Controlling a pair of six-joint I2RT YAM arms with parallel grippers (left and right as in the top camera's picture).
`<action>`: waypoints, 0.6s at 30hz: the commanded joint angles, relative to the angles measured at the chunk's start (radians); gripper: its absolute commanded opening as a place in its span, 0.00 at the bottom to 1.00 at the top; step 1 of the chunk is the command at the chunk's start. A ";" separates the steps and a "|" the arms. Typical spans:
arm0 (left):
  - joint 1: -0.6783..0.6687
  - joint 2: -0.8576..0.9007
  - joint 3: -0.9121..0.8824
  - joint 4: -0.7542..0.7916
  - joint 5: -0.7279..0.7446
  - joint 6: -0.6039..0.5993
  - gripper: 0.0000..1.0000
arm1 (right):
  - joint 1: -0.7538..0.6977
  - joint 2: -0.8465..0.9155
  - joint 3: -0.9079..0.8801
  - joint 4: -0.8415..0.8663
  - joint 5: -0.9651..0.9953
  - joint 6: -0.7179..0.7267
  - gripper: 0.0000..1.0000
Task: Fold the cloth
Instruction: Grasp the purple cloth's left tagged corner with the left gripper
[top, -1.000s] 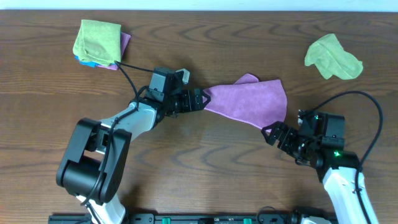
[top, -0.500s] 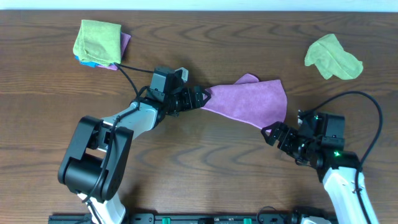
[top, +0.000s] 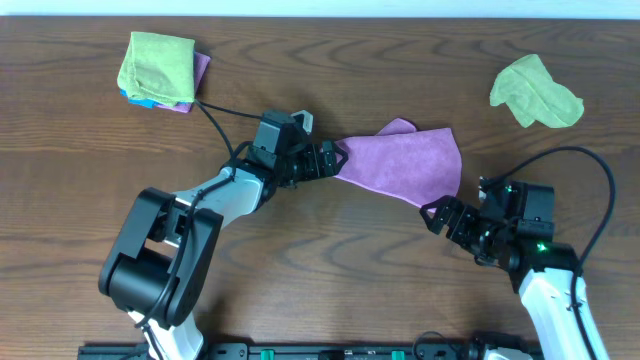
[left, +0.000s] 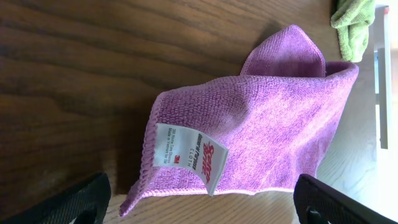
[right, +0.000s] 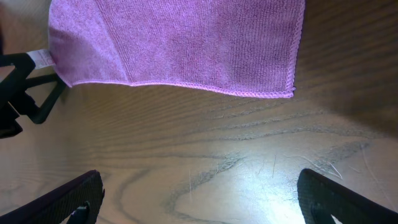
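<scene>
A purple cloth (top: 405, 163) lies on the brown table, partly folded, one corner sticking up at its far edge. In the left wrist view the purple cloth (left: 267, 130) shows a white label near its left corner. My left gripper (top: 332, 158) is open at the cloth's left corner, fingers either side of it (left: 199, 208). My right gripper (top: 438, 213) is open just below the cloth's lower right corner, holding nothing. The right wrist view shows the cloth's near edge (right: 186, 43) ahead of the open fingers (right: 199, 205).
A crumpled green cloth (top: 535, 92) lies at the far right. A stack of folded cloths (top: 158, 68), green on top over purple and blue, sits at the far left. The left arm's cable (top: 215, 110) runs across the table.
My left gripper has moved a little to the right, up to the cloth's left corner. The right arm has not moved.
</scene>
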 joint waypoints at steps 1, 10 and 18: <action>-0.011 0.014 0.012 0.011 -0.047 -0.018 0.95 | -0.010 -0.005 -0.002 0.000 -0.011 0.006 0.99; -0.018 0.041 0.012 0.053 -0.061 -0.073 0.99 | -0.010 -0.005 -0.002 0.000 -0.011 0.006 0.99; -0.035 0.053 0.012 0.078 -0.046 -0.085 0.84 | -0.010 -0.005 -0.002 0.000 -0.011 0.007 0.99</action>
